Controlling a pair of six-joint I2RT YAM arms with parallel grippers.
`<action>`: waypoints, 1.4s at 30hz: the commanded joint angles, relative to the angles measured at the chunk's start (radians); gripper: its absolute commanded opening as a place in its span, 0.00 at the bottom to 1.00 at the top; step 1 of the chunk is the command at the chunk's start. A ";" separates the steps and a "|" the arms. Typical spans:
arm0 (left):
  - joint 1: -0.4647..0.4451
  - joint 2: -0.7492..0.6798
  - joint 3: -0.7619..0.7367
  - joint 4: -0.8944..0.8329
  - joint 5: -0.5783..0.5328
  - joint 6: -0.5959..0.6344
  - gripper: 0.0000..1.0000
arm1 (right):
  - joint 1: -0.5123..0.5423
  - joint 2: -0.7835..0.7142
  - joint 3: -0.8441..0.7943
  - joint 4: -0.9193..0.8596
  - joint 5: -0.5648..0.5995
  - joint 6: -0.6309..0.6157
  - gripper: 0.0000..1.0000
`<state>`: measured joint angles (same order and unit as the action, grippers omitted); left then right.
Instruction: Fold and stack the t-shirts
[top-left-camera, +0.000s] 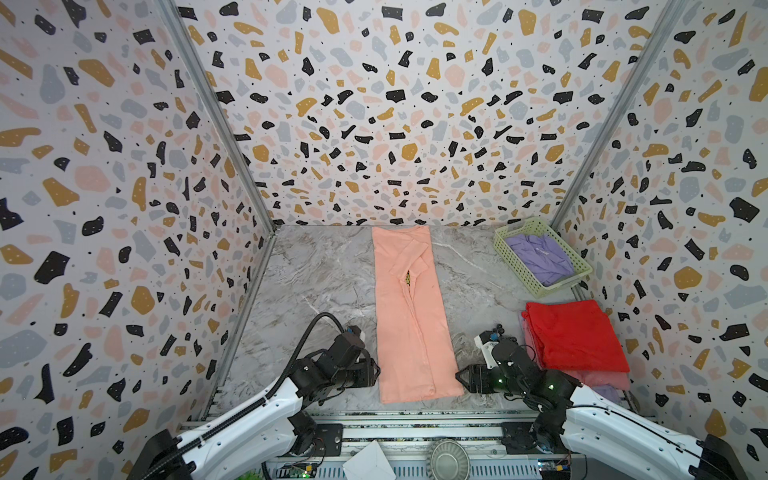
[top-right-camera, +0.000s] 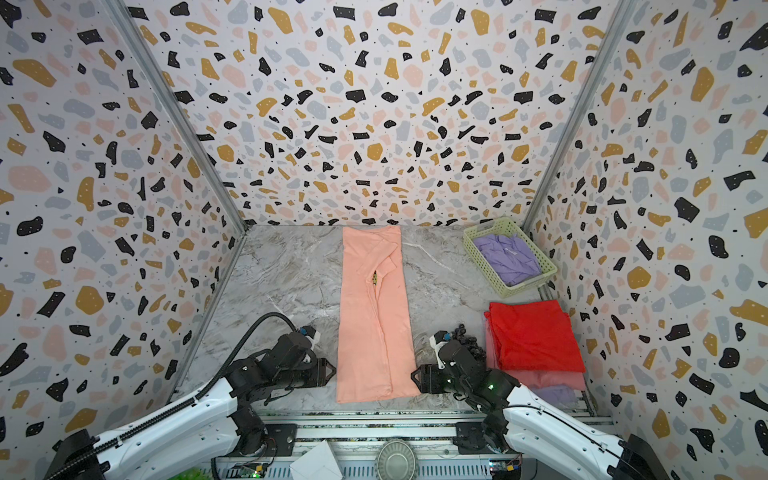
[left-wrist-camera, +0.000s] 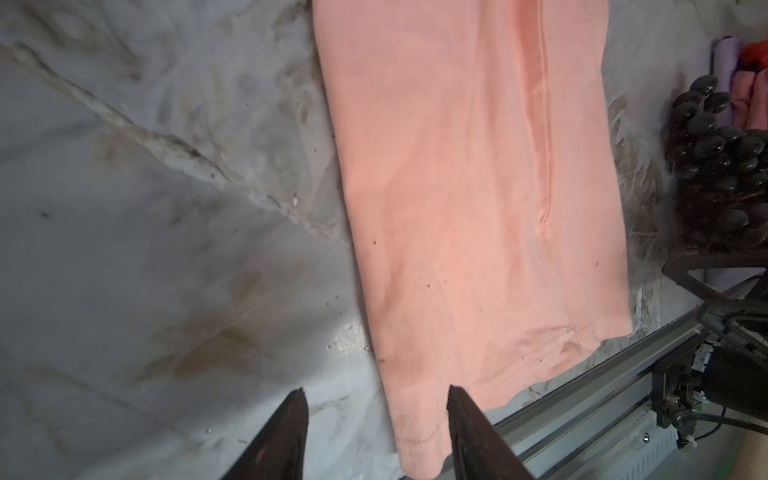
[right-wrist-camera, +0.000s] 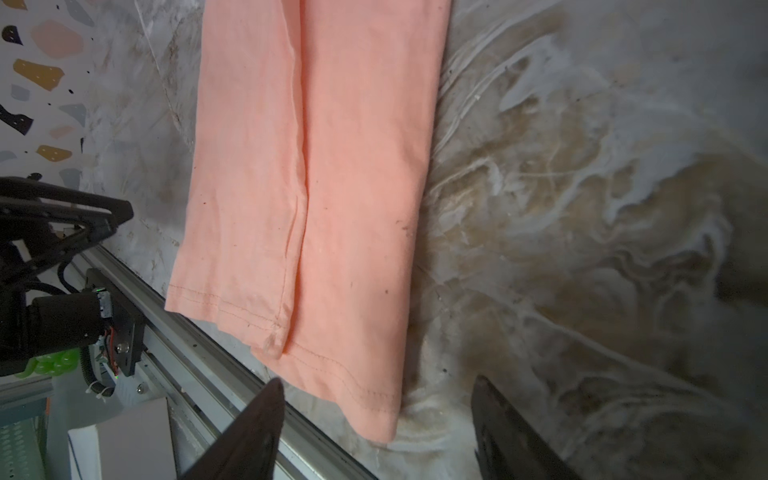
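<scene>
A peach t-shirt (top-left-camera: 409, 316) (top-right-camera: 374, 316), folded lengthwise into a long strip, lies flat in the middle of the marble table. My left gripper (top-left-camera: 378, 372) (left-wrist-camera: 376, 390) is open at the strip's near left hem corner, which lies between its fingers. At the near right corner my right gripper (top-left-camera: 457, 376) (right-wrist-camera: 377, 379) is open too, straddling that corner of the peach t-shirt (right-wrist-camera: 316, 166). A folded red t-shirt (top-left-camera: 573, 336) tops a stack at the right, with pink (top-left-camera: 602, 380) and lavender (top-left-camera: 609, 392) edges beneath. Another lavender t-shirt (top-left-camera: 540, 257) lies crumpled in the basket.
The pale green basket (top-left-camera: 515, 268) stands at the back right. A bunch of dark grapes (top-left-camera: 496, 332) (left-wrist-camera: 723, 174) sits just behind my right wrist, beside the stack. A metal rail (top-left-camera: 415, 415) runs along the table's near edge. Patterned walls close in three sides.
</scene>
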<state>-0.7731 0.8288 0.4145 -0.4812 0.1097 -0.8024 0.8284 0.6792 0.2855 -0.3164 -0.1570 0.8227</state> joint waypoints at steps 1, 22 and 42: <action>-0.020 0.018 -0.001 -0.039 -0.021 -0.034 0.55 | -0.005 -0.015 -0.011 -0.035 0.038 0.044 0.71; -0.026 0.149 -0.116 0.192 0.138 -0.222 0.58 | -0.005 -0.050 -0.075 -0.110 -0.086 0.032 0.71; -0.026 0.083 -0.189 0.130 0.078 -0.325 0.59 | -0.012 -0.136 -0.112 -0.163 -0.092 0.024 0.78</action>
<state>-0.7940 0.9066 0.2680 -0.2111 0.2195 -1.1069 0.8215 0.5220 0.1894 -0.4389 -0.2470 0.8661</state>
